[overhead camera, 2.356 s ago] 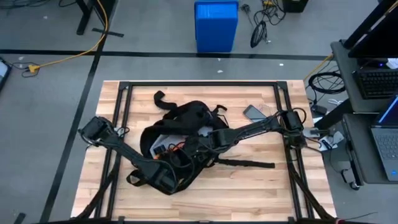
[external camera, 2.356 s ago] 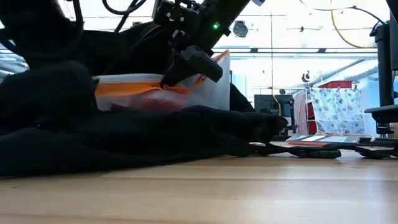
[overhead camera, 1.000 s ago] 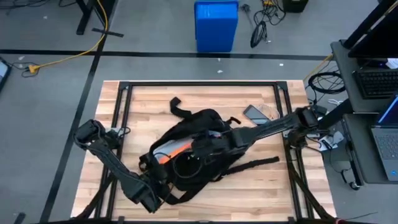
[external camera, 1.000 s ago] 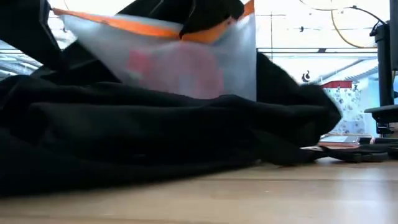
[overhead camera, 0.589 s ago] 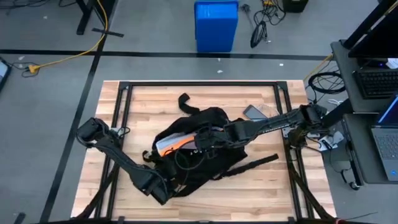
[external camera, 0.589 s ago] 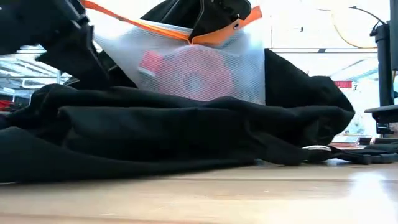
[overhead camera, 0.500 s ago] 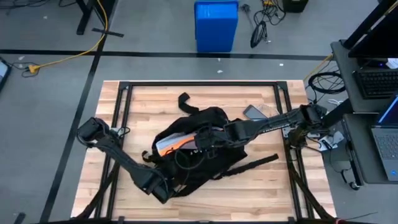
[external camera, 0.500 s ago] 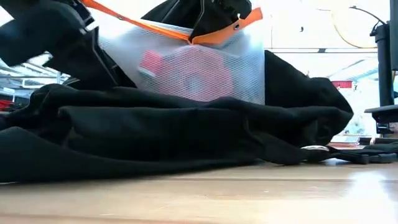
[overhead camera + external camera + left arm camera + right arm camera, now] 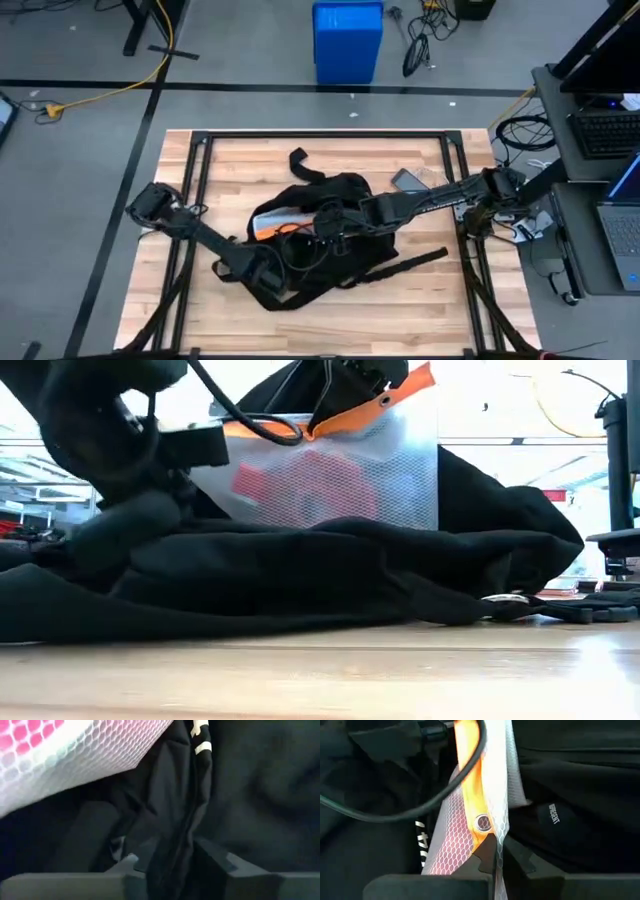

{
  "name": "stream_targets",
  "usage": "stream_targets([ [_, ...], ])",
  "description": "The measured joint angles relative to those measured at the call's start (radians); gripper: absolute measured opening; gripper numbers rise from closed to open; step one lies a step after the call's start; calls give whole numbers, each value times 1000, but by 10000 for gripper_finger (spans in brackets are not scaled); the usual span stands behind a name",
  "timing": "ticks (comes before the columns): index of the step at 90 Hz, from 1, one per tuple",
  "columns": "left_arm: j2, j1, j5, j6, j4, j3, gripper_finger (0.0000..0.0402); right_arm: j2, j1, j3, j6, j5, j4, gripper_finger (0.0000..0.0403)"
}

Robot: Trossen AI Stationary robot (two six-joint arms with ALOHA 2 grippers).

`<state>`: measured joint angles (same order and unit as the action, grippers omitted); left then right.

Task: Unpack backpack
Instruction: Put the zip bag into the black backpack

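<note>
Slumped mid-surface: big black backpack, soft, crumpled, straps trailing, white lettering. Half-drawn from its mouth, for removal: white mesh pouch, orange-edged, reddish contents. Clenched on that orange edge: right gripper. Open over backpack fabric: left gripper

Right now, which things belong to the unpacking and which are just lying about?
In the job:
backpack
mesh pouch, half out
right gripper, pinching the pouch's orange edge
left gripper, open over backpack fabric

Lying about:
flat device on the table
blue bin on the floor
</note>
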<state>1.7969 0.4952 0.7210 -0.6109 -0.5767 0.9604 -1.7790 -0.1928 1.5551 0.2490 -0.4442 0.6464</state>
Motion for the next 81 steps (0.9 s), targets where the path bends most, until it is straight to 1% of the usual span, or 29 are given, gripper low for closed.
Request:
stream_targets([
  [11, 0, -26, -16, 8, 26, -23, 20, 0, 0, 0, -4, 1, 16, 0],
  [16, 0, -29, -35, 29, 31, -23, 8, 0, 0, 2, -6, 2, 26, 0],
  [24, 0, -15, -65, 90, 60, -20, 2, 0, 4, 2, -7, 1, 32, 0],
  [34, 0, 22, -108, 151, 62, 19, 1, 0, 10, 2, -11, 1, 30, 0],
  [44, 1, 63, -114, 182, 59, 65, 1, 0, 10, 2, -18, 3, 20, 0],
  [60, 1, 131, -88, 183, -6, 149, 0, 0, 0, 2, -38, 5, 24, 0],
  [71, 1, 186, -36, 180, -74, 207, 0, 0, -7, 2, -47, 4, 28, 0],
  [81, 1, 227, -9, 180, -120, 265, 0, 0, -6, 2, -52, 5, 27, 0],
])
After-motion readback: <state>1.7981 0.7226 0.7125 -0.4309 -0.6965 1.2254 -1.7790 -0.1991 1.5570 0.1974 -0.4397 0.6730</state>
